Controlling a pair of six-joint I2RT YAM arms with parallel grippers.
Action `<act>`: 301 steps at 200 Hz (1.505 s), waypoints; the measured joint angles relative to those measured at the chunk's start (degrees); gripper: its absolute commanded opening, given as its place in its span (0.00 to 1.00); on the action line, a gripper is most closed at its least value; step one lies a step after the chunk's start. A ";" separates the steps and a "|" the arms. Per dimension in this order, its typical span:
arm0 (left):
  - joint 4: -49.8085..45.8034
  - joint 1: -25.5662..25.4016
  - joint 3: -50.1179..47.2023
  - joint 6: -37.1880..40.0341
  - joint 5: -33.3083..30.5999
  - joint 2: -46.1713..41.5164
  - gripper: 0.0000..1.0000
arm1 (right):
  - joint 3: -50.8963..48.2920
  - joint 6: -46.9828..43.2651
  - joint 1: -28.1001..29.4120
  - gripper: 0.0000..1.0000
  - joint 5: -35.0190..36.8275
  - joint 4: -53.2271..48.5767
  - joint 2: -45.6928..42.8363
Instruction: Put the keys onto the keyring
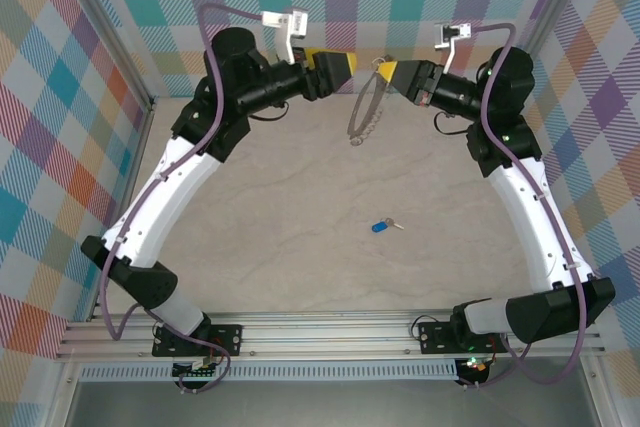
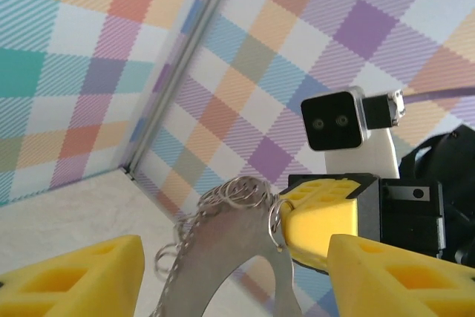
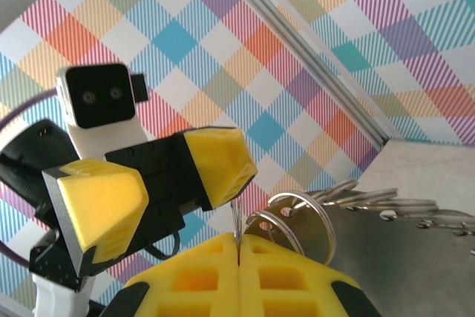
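While the right tool (image 1: 388,72) pinches the keyring (image 1: 361,110) between fingers pressed tight together, high above the far edge of the tabletop (image 1: 280,187) with the hoop hanging below it, the key (image 1: 383,226) lies flat well apart from both arms. It sits toward the near edge, a little right of the middle. Its blue head points to the left side and its short silver blade to the right, roughly parallel to the near edge. The left tool (image 1: 345,64), fingers spread and empty, hovers just beside the hoop, facing the right tool. The key lies on the right arm's side, but that tool is occupied. The free left tool would likely have to come toward the near edge and slightly rightward, closing across the key's narrow width.
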 measured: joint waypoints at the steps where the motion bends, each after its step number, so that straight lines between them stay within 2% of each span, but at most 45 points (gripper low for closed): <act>1: 0.15 0.00 -0.11 -0.13 -0.11 -0.09 0.67 | 0.00 0.07 0.00 0.00 0.07 0.11 0.00; 30: 4.94 0.00 -2.38 -5.07 -1.64 -1.68 0.59 | -0.83 3.06 0.00 0.00 1.27 4.31 -0.11; 66: 10.19 0.00 -3.06 -10.67 0.04 -1.55 0.46 | -2.05 6.51 0.02 0.00 2.08 8.39 -0.24; 118: 18.32 0.00 -5.92 -19.10 3.26 0.37 0.44 | -2.05 8.85 0.57 0.00 2.05 12.11 -0.24; 150: 20.83 -0.04 -6.43 -22.05 4.09 2.40 0.39 | -2.05 9.92 0.94 0.00 2.08 12.98 -0.24; 301: 25.18 -0.85 -6.54 -25.03 6.82 3.80 0.32 | -2.05 10.36 3.43 0.00 2.97 13.92 0.15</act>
